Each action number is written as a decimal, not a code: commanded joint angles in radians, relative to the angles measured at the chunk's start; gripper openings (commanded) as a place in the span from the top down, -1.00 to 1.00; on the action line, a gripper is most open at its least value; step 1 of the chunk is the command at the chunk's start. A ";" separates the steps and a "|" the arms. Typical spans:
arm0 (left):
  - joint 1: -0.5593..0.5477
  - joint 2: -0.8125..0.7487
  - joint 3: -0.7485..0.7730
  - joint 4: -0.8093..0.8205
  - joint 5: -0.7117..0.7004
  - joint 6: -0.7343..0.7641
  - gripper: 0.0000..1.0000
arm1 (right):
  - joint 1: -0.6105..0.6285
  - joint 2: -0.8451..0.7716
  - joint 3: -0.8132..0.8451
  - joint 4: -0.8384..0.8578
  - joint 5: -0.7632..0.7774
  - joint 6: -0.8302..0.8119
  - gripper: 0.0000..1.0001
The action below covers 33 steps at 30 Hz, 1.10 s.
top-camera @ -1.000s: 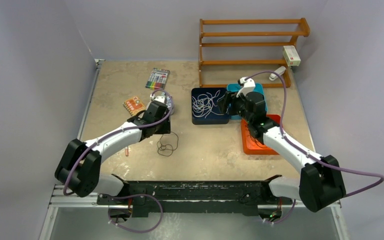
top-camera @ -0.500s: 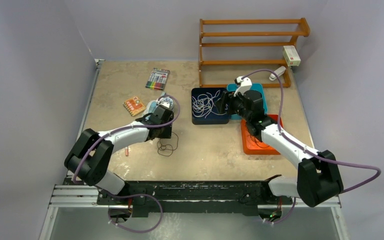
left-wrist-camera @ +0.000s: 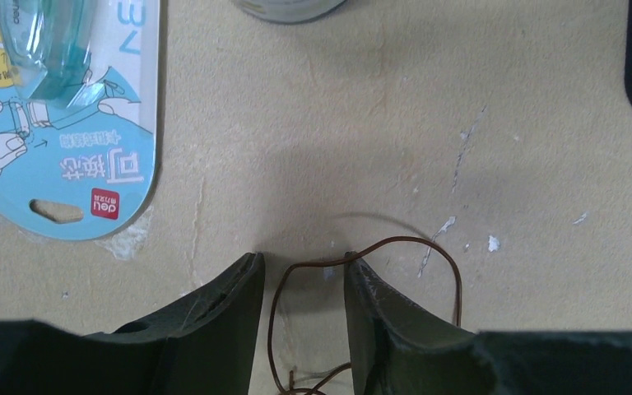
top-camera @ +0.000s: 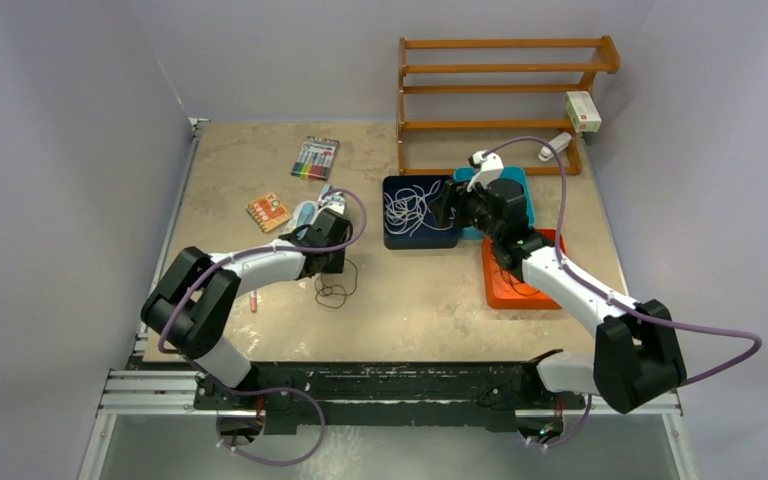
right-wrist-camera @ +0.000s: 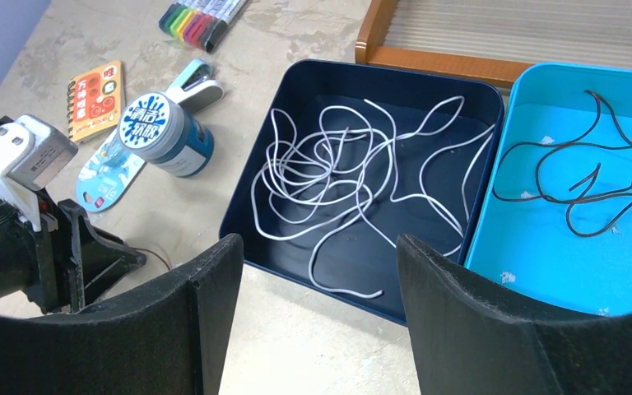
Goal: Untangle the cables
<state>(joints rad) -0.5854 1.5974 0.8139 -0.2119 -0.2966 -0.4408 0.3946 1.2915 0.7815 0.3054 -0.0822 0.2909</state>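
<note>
The left gripper (left-wrist-camera: 304,267) is low over the table (left-wrist-camera: 337,123). Its two fingers are apart and not pinching. A thin brown cable (left-wrist-camera: 403,240) lies in a loop on the table and runs through the gap between them. To the far right, the right gripper (right-wrist-camera: 319,247) hangs wide open, holding nothing, over a dark blue tray (right-wrist-camera: 378,70) of curly white cables (right-wrist-camera: 329,164). A dark cable (right-wrist-camera: 580,196) lies in the light blue tray (right-wrist-camera: 559,263) just beside it.
</note>
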 commanded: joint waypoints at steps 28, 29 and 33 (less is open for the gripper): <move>-0.014 -0.309 -0.027 0.086 -0.006 0.021 1.00 | 0.003 -0.043 -0.040 0.253 -0.252 -0.090 -0.42; -0.014 -0.333 -0.031 0.087 -0.008 0.023 1.00 | 0.004 -0.034 -0.036 0.256 -0.298 -0.096 -0.42; -0.014 -0.407 -0.030 0.079 -0.017 0.027 1.00 | 0.004 0.014 -0.032 0.304 -0.449 -0.105 -0.42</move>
<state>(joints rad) -0.5961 1.2530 0.7937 -0.1650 -0.3141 -0.4259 0.3946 1.2758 0.7456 0.4969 -0.3420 0.2214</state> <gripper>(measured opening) 0.007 0.711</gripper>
